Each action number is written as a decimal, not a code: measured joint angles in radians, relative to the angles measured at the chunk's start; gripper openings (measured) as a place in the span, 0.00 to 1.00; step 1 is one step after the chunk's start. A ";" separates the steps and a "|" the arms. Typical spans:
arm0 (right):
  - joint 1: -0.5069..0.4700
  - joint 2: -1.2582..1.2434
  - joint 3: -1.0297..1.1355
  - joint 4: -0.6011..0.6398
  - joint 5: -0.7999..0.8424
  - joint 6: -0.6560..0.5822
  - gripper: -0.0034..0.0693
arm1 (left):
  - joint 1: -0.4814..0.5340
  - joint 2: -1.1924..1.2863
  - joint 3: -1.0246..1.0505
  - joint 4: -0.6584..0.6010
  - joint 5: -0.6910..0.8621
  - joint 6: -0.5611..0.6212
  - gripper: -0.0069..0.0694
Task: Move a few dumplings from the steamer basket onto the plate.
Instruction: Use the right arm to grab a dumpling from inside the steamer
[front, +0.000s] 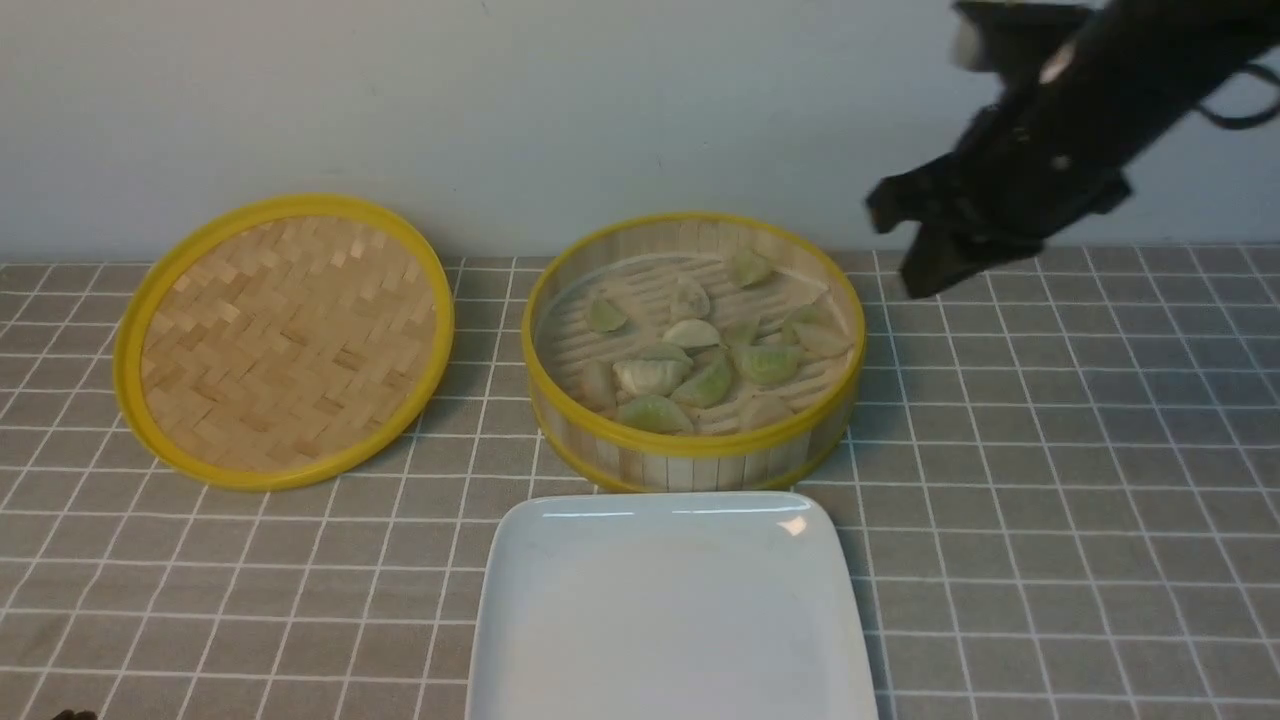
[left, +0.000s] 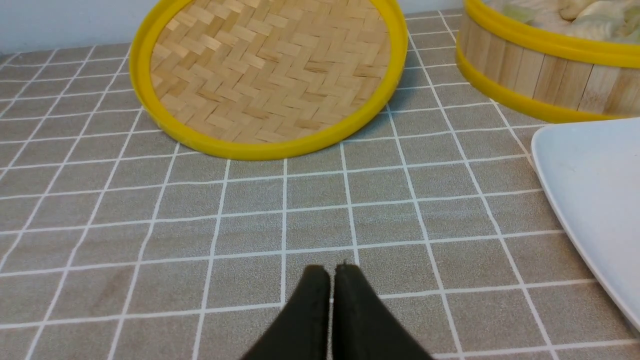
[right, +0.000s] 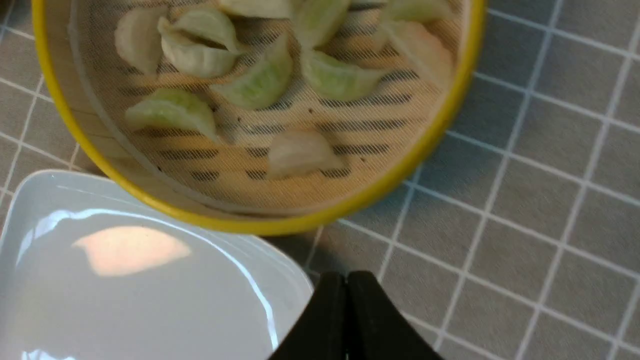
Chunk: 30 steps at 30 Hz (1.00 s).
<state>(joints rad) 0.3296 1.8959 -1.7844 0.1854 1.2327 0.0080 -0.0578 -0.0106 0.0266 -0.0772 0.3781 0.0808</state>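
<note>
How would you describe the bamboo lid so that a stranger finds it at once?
On the grey checked tablecloth stand two round yellow-rimmed bamboo pieces. The lid is the left one. Unlike the steamer basket, it is shallow, with a woven herringbone face.

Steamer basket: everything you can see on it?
Round, deep bamboo steamer basket with upright slat walls, slatted floor and yellow rims top and bottom. It stands upright and uncovered on the grey grid-patterned tablecloth, holding roughly a dozen pale green and whitish crescent dumplings scattered over its floor. Its flat woven yellow-rimmed lid sits apart on the robot's left; the glossy white square plate sits just in front, contact unclear.
</note>
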 joint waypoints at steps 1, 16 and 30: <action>0.023 0.033 -0.033 -0.007 0.001 0.003 0.03 | 0.000 0.000 0.000 0.000 0.000 0.000 0.08; 0.129 0.437 -0.426 -0.118 0.008 0.058 0.16 | 0.000 0.000 0.000 0.000 0.000 0.000 0.08; 0.129 0.471 -0.444 -0.280 0.012 0.009 0.86 | 0.000 0.000 0.000 0.000 0.000 0.000 0.08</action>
<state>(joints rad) 0.4584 2.3672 -2.2285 -0.0943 1.2446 0.0173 -0.0578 -0.0106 0.0266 -0.0772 0.3781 0.0808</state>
